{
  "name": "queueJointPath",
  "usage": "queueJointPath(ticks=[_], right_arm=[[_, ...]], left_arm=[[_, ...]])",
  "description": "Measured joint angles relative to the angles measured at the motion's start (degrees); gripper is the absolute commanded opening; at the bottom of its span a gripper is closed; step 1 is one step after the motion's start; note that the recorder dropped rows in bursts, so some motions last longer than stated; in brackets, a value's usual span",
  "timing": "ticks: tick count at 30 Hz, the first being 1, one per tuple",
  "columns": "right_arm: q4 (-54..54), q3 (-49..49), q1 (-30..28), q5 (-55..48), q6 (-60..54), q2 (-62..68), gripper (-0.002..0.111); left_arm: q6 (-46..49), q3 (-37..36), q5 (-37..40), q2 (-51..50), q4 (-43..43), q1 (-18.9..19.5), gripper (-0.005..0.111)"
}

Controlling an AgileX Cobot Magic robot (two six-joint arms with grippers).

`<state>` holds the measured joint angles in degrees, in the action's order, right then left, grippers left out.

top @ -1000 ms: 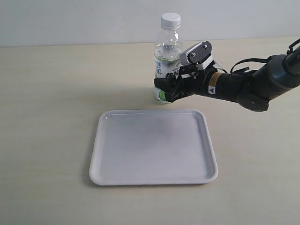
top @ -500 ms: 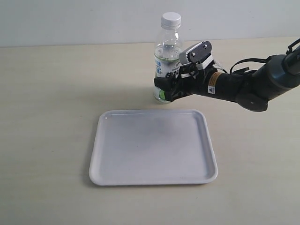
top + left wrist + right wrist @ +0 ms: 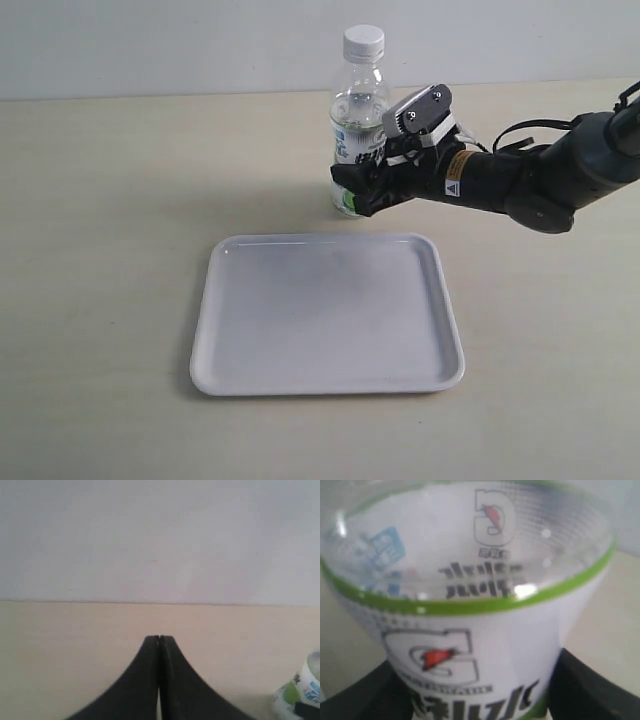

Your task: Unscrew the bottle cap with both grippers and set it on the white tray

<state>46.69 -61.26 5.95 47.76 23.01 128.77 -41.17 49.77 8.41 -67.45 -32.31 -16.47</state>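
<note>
I note my right gripper (image 3: 352, 196) clamped on the clear, white-green-labelled bottle (image 3: 358, 112), white bottle cap (image 3: 363, 42) screwed on; left gripper (image 3: 159, 641) closed, empty.

Beige table (image 3: 100, 250) — white tray (image 3: 325, 315)

- A pale beige table (image 3: 110, 180) is filling most of the exterior view, its matte top lying flat and showing no pattern or marks
- A plain whitish-grey wall (image 3: 150, 45) is rising straight behind the table, meeting the table's far edge along one level line
- In the left wrist view the wall is standing beyond the table's far edge, with a faint darker seam running where the two are meeting
- In the right wrist view only blurred slivers of the table are showing, and nothing more of it is coming through clearly
</note>
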Motion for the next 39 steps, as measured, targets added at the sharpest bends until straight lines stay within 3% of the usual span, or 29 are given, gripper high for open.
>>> queueJointPath(ticks=[3,7,9,15,20,25,31,39], right_arm=[[2.77,-0.23,0.0,-0.95,0.0,-0.32,0.0],[3.49,-0.23,0.0,-2.37,-1.16,-0.58,0.0],[3.57,-0.23,0.0,-2.86,-2.05,-0.69,0.0],[3.57,-0.23,0.0,-2.86,-3.55,-0.69,0.0],[3.97,-0.23,0.0,-2.76,-5.15,-0.69,0.0],[3.97,-0.23,0.0,-2.76,-5.76,-0.69,0.0],[4.02,-0.23,0.0,-2.76,-6.03,-0.69,0.0],[4.65,-0.23,0.14,-2.3,-11.07,-0.69,0.0]], left_arm=[[15.25,10.29,8.75,-7.36,2.02,-4.37,0.0],[45.06,23.24,21.11,-16.35,19.51,-6.02,0.0],[60.72,32.68,33.04,-23.17,29.18,-5.39,0.0],[74.27,47.55,52.01,-35.48,33.33,-4.89,0.0],[79.49,52.12,49.76,-38.25,43.2,-4.81,0.0],[94.78,52.64,46.6,-39.04,55.79,-6.24,0.0],[104.79,52.64,42.9,-39.85,58.99,-10.79,0.001],[105.38,52.64,39.89,-40.61,59.36,-13.68,0.036]])
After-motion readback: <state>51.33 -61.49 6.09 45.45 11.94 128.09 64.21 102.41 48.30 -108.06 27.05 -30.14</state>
